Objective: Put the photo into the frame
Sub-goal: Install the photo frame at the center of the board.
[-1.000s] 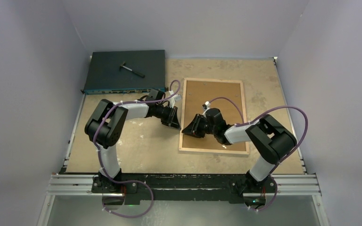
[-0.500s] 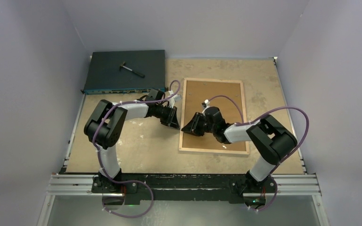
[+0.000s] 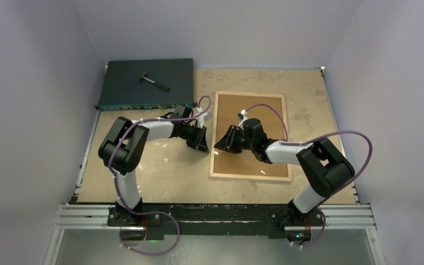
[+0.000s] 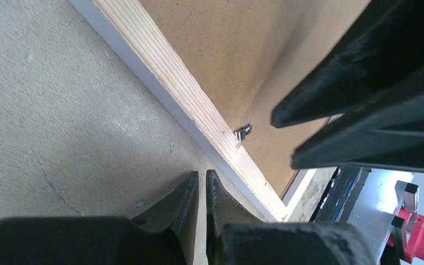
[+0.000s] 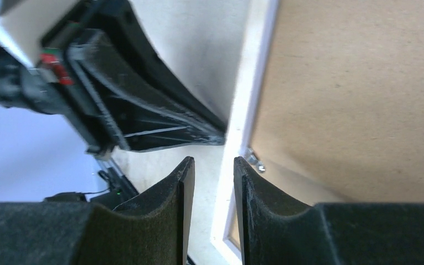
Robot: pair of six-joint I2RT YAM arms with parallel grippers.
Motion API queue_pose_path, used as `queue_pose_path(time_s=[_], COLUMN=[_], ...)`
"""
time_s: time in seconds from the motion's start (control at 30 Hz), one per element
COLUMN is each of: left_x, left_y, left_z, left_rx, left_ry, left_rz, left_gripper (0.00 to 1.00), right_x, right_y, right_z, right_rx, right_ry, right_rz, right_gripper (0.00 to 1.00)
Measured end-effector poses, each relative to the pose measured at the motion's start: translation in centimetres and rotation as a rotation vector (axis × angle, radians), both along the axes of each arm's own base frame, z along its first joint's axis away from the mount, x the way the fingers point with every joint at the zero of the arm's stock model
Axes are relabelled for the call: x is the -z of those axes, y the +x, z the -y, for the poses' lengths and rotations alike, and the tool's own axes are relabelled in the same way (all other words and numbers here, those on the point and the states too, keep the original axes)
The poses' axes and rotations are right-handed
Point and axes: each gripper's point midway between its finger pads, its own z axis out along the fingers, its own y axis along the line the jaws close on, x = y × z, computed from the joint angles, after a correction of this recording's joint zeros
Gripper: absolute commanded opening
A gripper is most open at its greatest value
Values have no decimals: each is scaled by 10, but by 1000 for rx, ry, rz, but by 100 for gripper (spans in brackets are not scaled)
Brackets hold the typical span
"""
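The frame (image 3: 250, 178) lies face down on the table, its light wood back up, with a brown backing board (image 3: 259, 110) filling it. The photo is hidden. My left gripper (image 3: 205, 147) is shut and rests on the table just outside the frame's left rail (image 4: 182, 94); its tips (image 4: 202, 175) hold nothing. My right gripper (image 3: 220, 148) hovers over that same left rail (image 5: 252, 83), jaws open (image 5: 213, 161) with nothing held between them. A small metal tab (image 5: 254, 161) sits on the board at the rail's inner edge, also visible as the tab (image 4: 243, 132) in the left wrist view.
A dark flat box (image 3: 127, 91) sits at the back left with a small black tool (image 3: 154, 81) on it. Grey walls enclose the table on three sides. A metal rail (image 3: 215, 215) runs along the near edge.
My right gripper has slid away from the near edge along the frame's left rail and its arm has stretched out. The left arm has hardly moved.
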Motion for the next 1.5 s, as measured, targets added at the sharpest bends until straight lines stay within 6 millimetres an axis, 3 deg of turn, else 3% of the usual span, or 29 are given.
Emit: queue_pose_path(time_s=[0.17,0.4,0.9,1.5], left_x=[0,0,-1,-3], left_y=[0,0,0,3], left_z=[0,0,0,-2], left_rx=[0,0,2,-7], left_ry=[0,0,0,0], left_rz=[0,0,3,2], left_gripper=[7,7,7,7], right_x=[20,19,34,34], right_y=[-2,6,3,0], right_z=[4,0,-1,-8], right_rx=[-26,-40,-58,-76], right_ry=[-68,-82,-101,-93], right_rz=[-24,8,-13,-3], right_gripper=[36,34,33,31])
